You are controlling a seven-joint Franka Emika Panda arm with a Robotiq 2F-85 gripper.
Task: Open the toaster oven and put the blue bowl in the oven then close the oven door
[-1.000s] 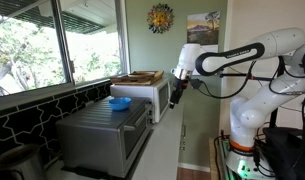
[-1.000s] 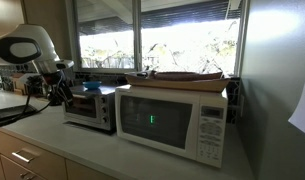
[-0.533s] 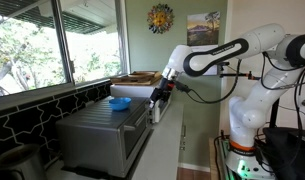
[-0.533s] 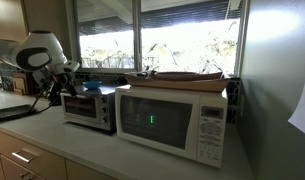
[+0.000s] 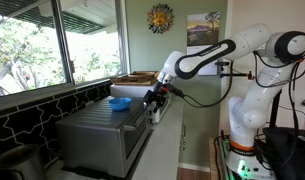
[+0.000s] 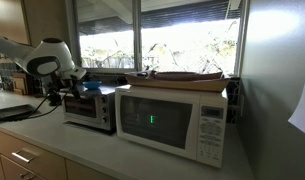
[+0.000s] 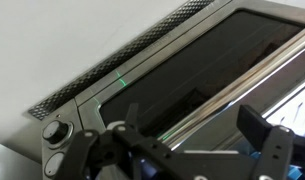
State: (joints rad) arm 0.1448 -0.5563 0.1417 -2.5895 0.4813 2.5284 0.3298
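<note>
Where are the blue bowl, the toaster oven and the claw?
blue bowl (image 5: 120, 102): exterior view, its middle.
toaster oven (image 5: 97, 126): exterior view, ribbed top.
claw (image 7: 192, 132): wrist view, between its fingertips.

The toaster oven (image 7: 100, 98) fills the frame on a steep diagonal. Its oven door (image 7: 192, 65), all dark glass, runs from the centre to the upper right, with a shiny handle (image 7: 247, 88) crossing it. A perforated vent strip (image 7: 122, 58) lines the edge and there's a tiny green light (image 7: 120, 82) beneath it. Knobs (image 7: 57, 132) sit lower left. The hand (image 7: 182, 158) pokes in along the bottom, fingers (image 7: 275, 150) spread wide and not holding anything.
</note>
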